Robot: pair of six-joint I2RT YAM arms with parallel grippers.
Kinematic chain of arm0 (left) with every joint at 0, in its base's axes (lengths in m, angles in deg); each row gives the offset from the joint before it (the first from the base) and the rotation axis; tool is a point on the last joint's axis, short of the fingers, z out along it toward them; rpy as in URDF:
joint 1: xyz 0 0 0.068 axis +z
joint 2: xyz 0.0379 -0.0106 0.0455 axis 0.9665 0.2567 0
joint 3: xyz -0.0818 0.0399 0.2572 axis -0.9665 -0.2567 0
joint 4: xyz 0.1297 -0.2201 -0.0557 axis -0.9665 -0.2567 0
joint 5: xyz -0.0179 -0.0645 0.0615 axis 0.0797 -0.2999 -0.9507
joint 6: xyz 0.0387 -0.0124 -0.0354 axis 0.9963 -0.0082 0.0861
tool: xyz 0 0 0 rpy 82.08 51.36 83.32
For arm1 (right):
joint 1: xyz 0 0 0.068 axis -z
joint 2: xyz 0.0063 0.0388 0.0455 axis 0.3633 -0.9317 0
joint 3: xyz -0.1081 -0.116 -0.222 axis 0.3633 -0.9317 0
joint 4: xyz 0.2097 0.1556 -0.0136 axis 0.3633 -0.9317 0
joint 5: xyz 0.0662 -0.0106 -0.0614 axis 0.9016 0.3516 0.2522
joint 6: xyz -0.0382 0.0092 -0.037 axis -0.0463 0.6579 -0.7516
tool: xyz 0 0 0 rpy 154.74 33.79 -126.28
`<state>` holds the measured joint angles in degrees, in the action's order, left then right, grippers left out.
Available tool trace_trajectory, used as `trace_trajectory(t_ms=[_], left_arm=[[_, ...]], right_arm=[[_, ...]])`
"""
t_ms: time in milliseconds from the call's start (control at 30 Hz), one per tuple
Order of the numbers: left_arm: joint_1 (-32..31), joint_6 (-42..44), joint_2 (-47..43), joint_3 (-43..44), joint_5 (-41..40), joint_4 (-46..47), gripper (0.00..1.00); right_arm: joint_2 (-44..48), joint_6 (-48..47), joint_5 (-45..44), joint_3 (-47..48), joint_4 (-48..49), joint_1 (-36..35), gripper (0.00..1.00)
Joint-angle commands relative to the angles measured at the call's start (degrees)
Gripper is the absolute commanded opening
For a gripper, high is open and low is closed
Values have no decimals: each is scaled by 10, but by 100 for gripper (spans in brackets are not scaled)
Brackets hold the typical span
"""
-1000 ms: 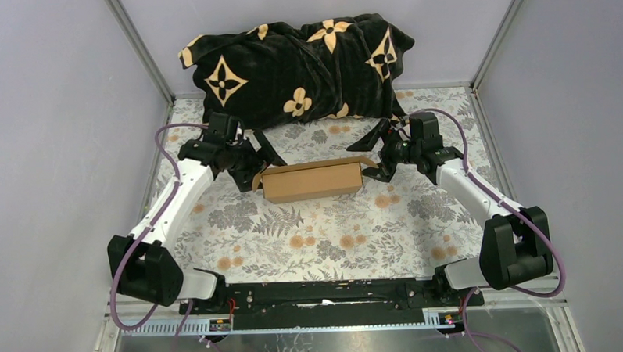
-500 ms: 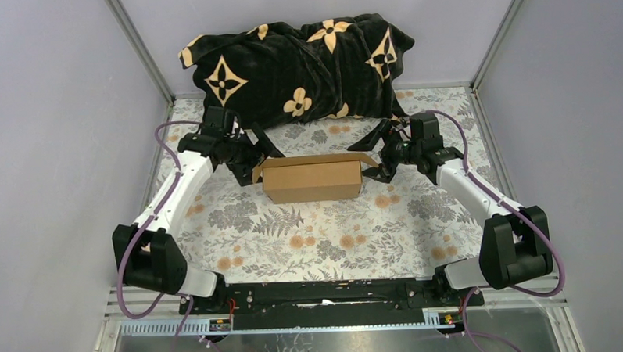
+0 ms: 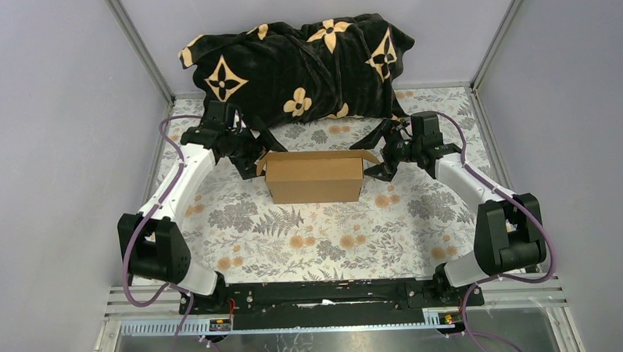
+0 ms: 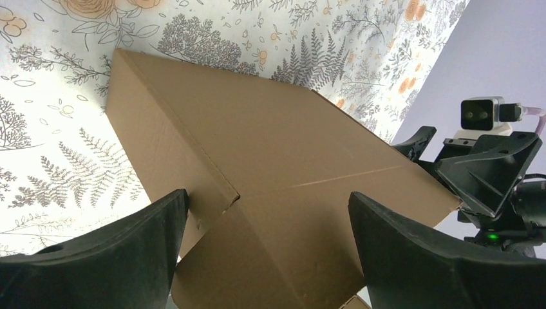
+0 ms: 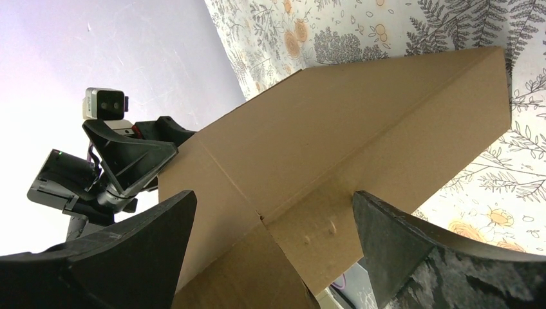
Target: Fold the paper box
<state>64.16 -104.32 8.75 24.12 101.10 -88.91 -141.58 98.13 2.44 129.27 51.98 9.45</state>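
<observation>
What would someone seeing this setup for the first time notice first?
The plain brown paper box stands out in the middle of the floral tablecloth. The left gripper is at its left end and the right gripper at its right end, both with jaws spread wide. Behind it, at the far edge, a black blanket with large tan flower motifs lies bunched up.
</observation>
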Motion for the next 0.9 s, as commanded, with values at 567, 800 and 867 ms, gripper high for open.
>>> trace_trajectory(t_ms=[567,800,867], left_arm=[[33,6,1,-32,105,121,99],[41,7,17,-31,103,137,99],[42,6,20,-36,106,144,99]], right_arm=[[-79,-67,73,64,-28,15,100],[-104,-57,85,68,0,31,100],[-111,-55,88,69,6,33,100]])
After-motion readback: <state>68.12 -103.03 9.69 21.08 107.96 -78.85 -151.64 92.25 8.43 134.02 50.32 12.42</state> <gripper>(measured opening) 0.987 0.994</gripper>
